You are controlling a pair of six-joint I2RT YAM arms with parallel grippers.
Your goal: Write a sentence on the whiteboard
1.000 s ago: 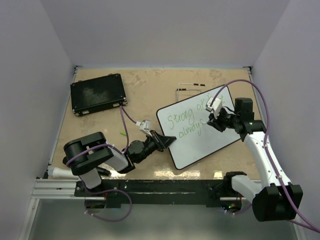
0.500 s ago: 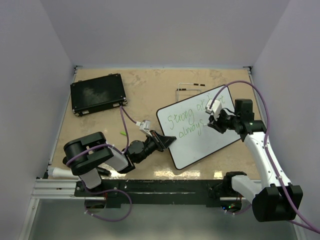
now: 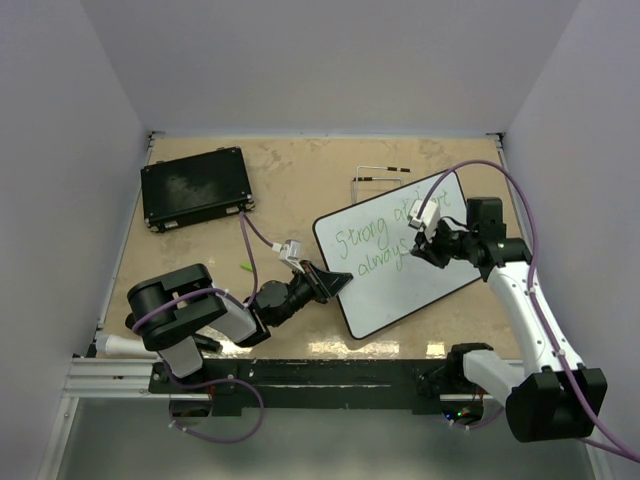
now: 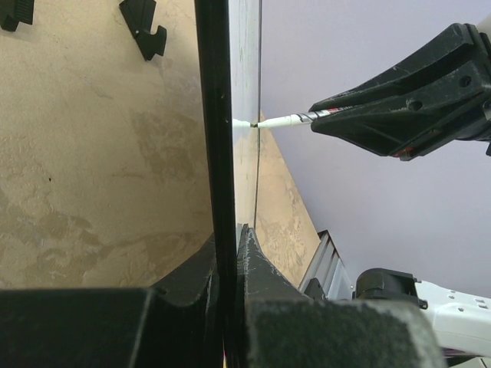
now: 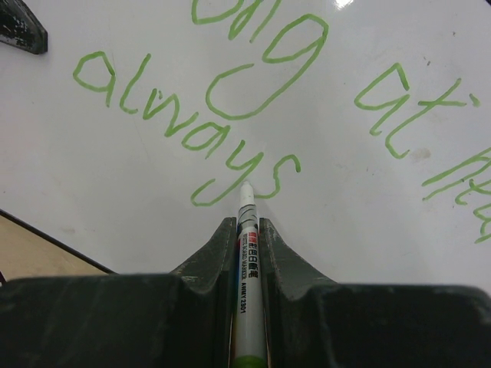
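Whiteboard [image 3: 395, 300], centre right of the top view, lies tilted; left gripper [image 3: 343, 281] is clamped on its lower-left rim; right gripper [image 5: 245, 222] clenches a marker [image 5: 248, 276], tip against the board beside "always", line 2 of the green sentence [image 3: 375, 245].

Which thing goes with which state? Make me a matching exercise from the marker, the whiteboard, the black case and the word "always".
Things:
1. marker
2. whiteboard
3. black case
4. green word "always"

States:
A. lies near the table's far left corner
B. clamped at its edge by the left gripper
C. held in the right gripper, tip at the board
D. written on the second line

Pairs: 1-C, 2-B, 3-A, 4-D
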